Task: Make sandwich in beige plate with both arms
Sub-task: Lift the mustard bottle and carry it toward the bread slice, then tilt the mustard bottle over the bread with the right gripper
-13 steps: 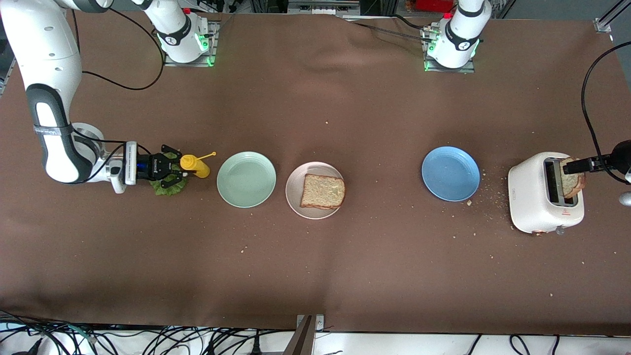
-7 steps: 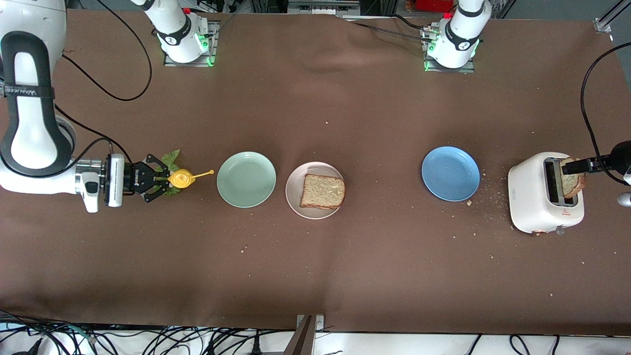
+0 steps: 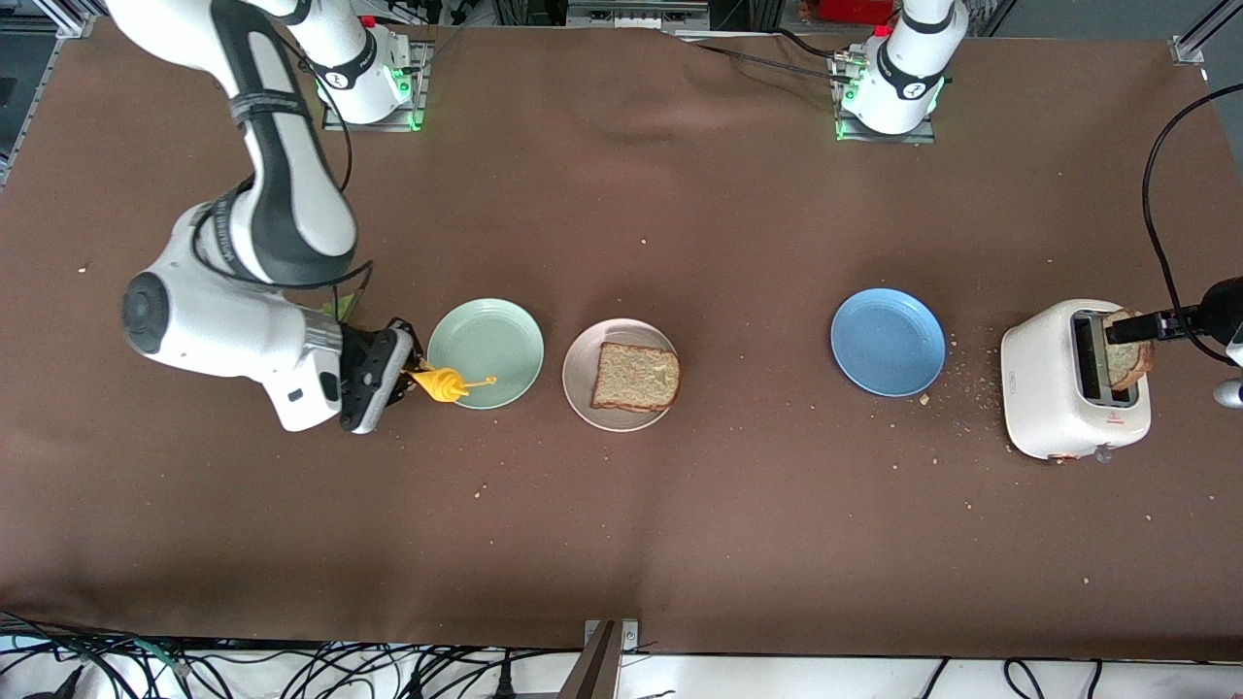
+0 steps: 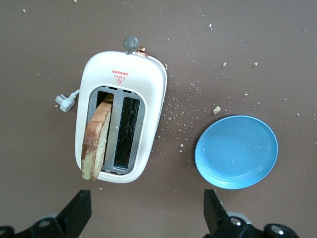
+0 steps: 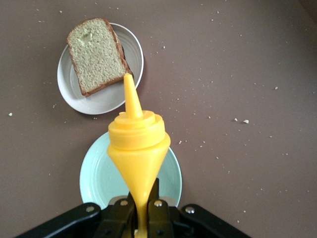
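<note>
One brown bread slice (image 3: pixel 636 377) (image 5: pixel 96 54) lies on the beige plate (image 3: pixel 583 388) (image 5: pixel 106 101). A second slice (image 3: pixel 1131 361) (image 4: pixel 94 144) stands in the white toaster (image 3: pixel 1049 388) (image 4: pixel 148 84). My right gripper (image 3: pixel 413 374) (image 5: pixel 141 218) is shut on a yellow squeeze bottle (image 3: pixel 442 383) (image 5: pixel 138 144). It holds the bottle tilted over the mint-green plate's (image 3: pixel 486 340) (image 5: pixel 99 178) rim, nozzle toward the beige plate. A bit of green lettuce (image 3: pixel 340 309) shows past the right arm, mostly hidden. My left gripper (image 3: pixel 1131 328) (image 4: pixel 146 206) hangs open over the toaster, holding nothing.
A blue plate (image 3: pixel 889 342) (image 4: pixel 237 151) sits between the beige plate and the toaster. Crumbs are scattered around the toaster. A black cable (image 3: pixel 1156 194) loops at the left arm's end of the table.
The right arm has swung from its end of the table toward the mint-green plate, carrying the yellow bottle off the lettuce. The left arm has not moved.
</note>
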`<move>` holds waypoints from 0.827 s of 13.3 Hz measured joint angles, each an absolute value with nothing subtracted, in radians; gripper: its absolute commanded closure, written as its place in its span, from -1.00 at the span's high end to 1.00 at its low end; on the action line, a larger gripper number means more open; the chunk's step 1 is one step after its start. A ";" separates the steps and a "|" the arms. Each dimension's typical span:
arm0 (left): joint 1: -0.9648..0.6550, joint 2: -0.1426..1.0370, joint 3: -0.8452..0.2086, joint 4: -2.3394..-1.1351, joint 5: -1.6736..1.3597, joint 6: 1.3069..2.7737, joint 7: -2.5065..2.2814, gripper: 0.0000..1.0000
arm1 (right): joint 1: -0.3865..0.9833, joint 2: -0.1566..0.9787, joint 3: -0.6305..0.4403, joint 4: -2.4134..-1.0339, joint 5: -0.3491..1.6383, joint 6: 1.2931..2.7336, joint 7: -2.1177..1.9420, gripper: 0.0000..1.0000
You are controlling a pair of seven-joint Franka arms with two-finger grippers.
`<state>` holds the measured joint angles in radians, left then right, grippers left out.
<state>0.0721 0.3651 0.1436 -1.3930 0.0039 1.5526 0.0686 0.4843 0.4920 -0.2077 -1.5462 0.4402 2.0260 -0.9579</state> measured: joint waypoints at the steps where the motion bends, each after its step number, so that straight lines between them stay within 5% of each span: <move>1: 0.072 0.365 0.143 -1.393 0.004 1.553 0.069 1.00 | 0.527 0.495 -0.207 -1.546 0.368 2.049 -0.867 -1.00; 11: 0.072 0.365 0.143 -1.393 0.004 1.552 0.069 1.00 | 0.859 0.583 -0.205 -1.544 -0.411 2.072 -0.184 -1.00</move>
<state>0.0719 0.3653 0.1432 -1.3930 0.0039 1.5522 0.0686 0.8586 0.5827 -0.2049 -1.5442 -0.4107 2.0721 -0.1843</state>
